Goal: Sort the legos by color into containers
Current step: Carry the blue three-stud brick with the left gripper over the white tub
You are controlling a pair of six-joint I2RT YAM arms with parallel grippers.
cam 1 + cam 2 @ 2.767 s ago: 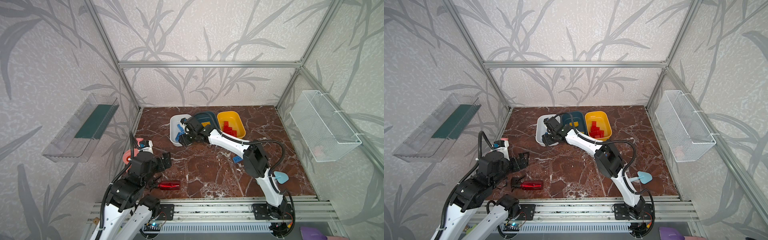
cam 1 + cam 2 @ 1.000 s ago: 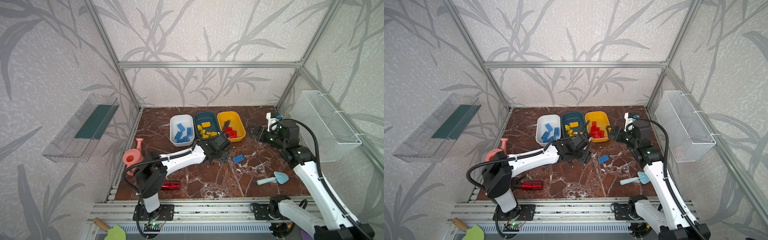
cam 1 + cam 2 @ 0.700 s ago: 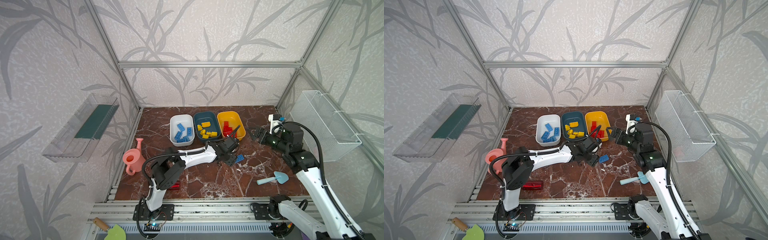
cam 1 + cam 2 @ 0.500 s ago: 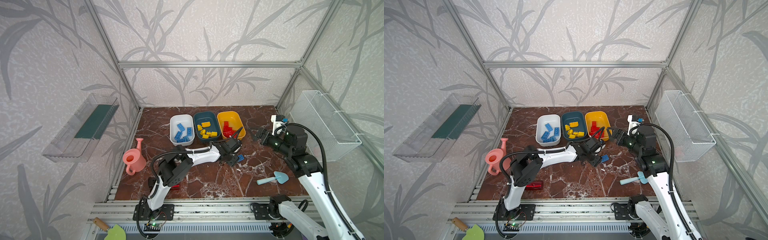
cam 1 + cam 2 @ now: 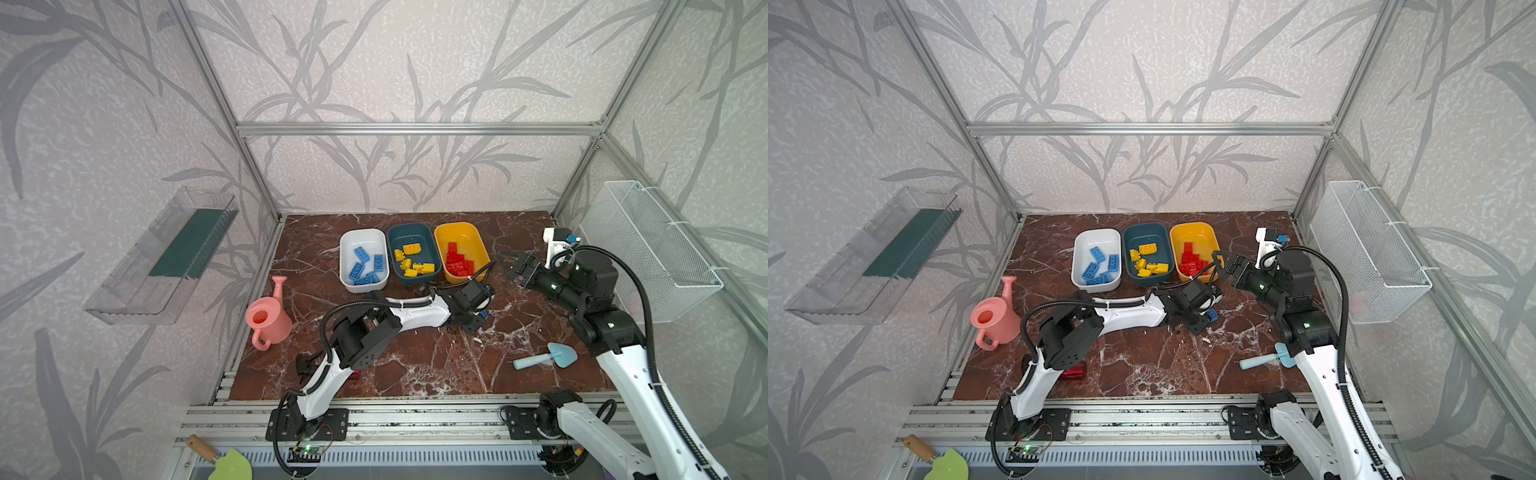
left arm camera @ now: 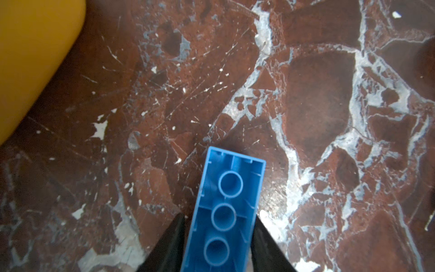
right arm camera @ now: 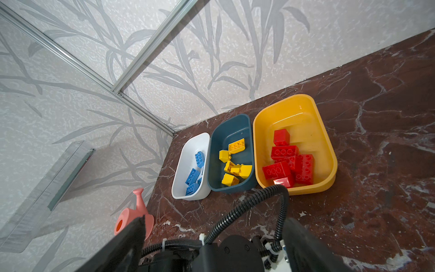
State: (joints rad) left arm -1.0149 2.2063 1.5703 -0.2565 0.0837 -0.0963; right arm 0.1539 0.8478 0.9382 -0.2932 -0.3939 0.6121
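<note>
**One blue brick in the left claw, three tubs filled by colour**

We count three tubs in a row near the back wall, their sides touching. The white plastic tub [image 5: 361, 239] holds at least four blue bricks [image 7: 192, 176]. The dark teal plastic tub [image 5: 409, 233] holds about five yellow bricks [image 7: 236, 144]. The yellow plastic tub [image 5: 457, 232] holds about six red bricks [image 7: 284, 152].

One loose blue studded plastic brick [image 6: 226, 212] is outside the tubs, just in front of the yellow plastic tub. The left claw [image 6: 219, 216] pinches it along its long sides.

Only the left wrist view shows its hollow underside with three round tubes; in both top views it is a blue sliver. Only the right wrist view looks closely into the tubs.

The right claw [image 5: 508, 266] hangs spread wide and holds nothing, just right of the yellow plastic tub.

Both top views add one pink watering can [image 5: 268, 320] at the left edge and one light blue scoop [image 5: 548, 357] at front right. The widest bare stretch of the red marble worktop [image 5: 415, 365] lies between the left arm, the scoop and the front rail.
</note>
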